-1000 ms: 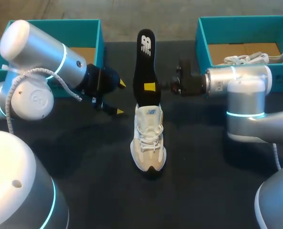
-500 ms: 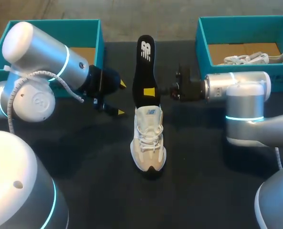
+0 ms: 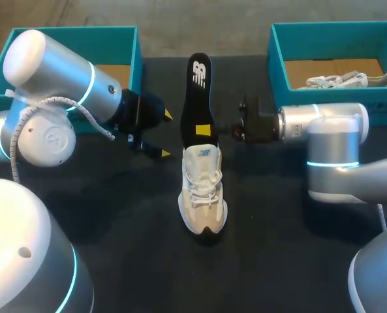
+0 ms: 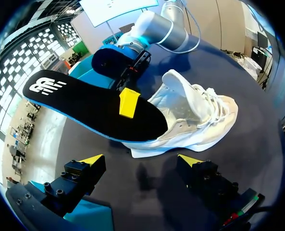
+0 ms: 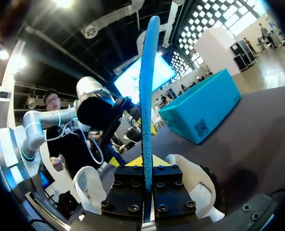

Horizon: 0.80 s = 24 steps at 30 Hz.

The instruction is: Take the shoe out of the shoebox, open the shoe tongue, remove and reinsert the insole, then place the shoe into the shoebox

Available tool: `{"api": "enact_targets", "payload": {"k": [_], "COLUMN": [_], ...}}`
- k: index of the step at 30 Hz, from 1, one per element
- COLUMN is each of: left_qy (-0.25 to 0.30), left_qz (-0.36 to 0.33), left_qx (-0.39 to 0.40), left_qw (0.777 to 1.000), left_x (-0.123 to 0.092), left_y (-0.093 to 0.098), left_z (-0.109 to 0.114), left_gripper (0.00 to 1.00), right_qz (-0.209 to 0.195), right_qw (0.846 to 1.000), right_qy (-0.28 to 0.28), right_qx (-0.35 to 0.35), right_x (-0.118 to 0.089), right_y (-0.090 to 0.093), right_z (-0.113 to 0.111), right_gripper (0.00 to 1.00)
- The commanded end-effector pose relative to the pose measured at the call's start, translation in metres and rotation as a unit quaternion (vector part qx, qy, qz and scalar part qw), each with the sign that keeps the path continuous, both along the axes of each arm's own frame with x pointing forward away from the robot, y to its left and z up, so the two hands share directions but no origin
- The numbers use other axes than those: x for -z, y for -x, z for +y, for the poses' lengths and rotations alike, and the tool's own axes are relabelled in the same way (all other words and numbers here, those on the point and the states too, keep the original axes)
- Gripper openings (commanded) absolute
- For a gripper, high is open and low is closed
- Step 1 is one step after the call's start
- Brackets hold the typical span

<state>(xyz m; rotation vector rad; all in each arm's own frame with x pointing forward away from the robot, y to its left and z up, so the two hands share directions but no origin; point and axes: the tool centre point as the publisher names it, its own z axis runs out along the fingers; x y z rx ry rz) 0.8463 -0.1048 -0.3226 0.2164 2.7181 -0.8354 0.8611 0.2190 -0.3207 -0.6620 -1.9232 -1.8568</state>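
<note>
- Shoe [image 3: 204, 189]: white/cream sneaker, upright on its sole on the dark table [image 3: 265, 248], roughly mid-table. Toe pointed toward the robot, heel away. Laces tied over the tongue.
- Insole [image 3: 198, 98]: black top face w/ white logo, blue edge and underside. Its toe end was tucked into the shoe's opening at the heel side. The rest stuck out past the shoe's heel, raised off the table.
- R gripper [image 3: 205, 129]: just behind the shoe's heel, arm coming in from the shoe's right. Fingers pinched the insole near where it entered the shoe. One yellow tip lay flat on the black face, the other on the blue underside. In the right wrist view the insole ran edge-on between the two finger blocks, w/ no gap either side.
- L gripper [image 3: 166, 134]: on the shoe's left, level w/ the heel and apart from both shoe and insole. Fingers spread wide w/ nothing between them. In the left wrist view shoe and insole lay ahead of its two yellow tips, no contact.
- L shoebox [image 3: 138, 55]: teal, beyond the shoe and to its left, well apart from it and partly hidden behind the left arm. Brown cardboard floor showed inside.
- R shoebox [image 3: 276, 55]: teal, beyond the shoe and to its right, well apart. A 2nd shoe [image 3: 337, 81], white w/ laces, lay inside on the cardboard floor.
</note>
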Motion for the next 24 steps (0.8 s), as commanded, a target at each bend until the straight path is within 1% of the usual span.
{"api": "enact_targets", "payload": {"k": [1, 15, 24], "left_qy": [-0.001, -0.001, -0.001], "left_qz": [0.000, 0.000, 0.000], "left_qx": [0.000, 0.000, 0.000], "left_qw": [1.000, 1.000, 1.000], "left_x": [0.000, 0.000, 0.000], "left_y": [0.001, 0.001, 0.001], "left_z": [0.000, 0.000, 0.000], "left_gripper": [1.00, 1.00, 1.00], "right_qz": [0.000, 0.015, 0.033], "right_qw": [1.000, 1.000, 0.999], "right_qy": [0.003, 0.003, 0.010], "right_qx": [0.004, 0.001, -0.002], "right_x": [0.003, 0.017, 0.024], "right_y": [0.005, 0.014, 0.021], "right_z": [0.000, 0.000, 0.002], "right_gripper": [0.00, 0.00, 0.00]}}
